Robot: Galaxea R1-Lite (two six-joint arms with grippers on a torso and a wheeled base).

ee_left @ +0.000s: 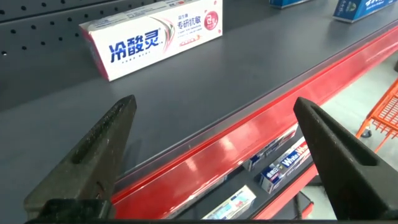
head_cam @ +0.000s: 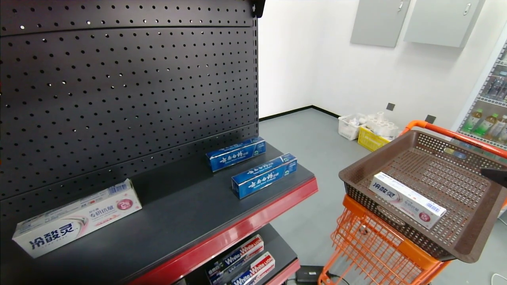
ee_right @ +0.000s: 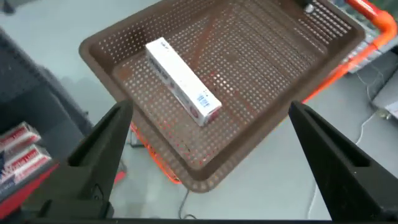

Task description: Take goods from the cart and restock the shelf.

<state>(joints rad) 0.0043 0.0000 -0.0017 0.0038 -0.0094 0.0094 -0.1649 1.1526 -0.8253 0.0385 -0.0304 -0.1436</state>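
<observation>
A white toothpaste box (head_cam: 407, 200) (ee_right: 182, 81) lies alone in the brown mesh basket (head_cam: 443, 174) (ee_right: 261, 81) on top of the orange cart (head_cam: 372, 245). My right gripper (ee_right: 211, 162) hangs open above the basket's near rim, apart from the box. On the black shelf (head_cam: 178, 213) (ee_left: 205, 106) with a red front edge stand a matching white box (head_cam: 77, 217) (ee_left: 152, 37) at the left and two blue boxes (head_cam: 235, 153) (head_cam: 264, 175) farther right. My left gripper (ee_left: 211, 168) is open and empty in front of the shelf edge, below the white box.
A black pegboard (head_cam: 119, 79) backs the shelf. Several toothpaste boxes (head_cam: 241, 257) (ee_left: 286, 168) lie on the lower shelf. White (head_cam: 350, 126) and yellow (head_cam: 372, 138) bins sit on the floor by the far wall. A drinks cooler (head_cam: 487, 122) stands at the right.
</observation>
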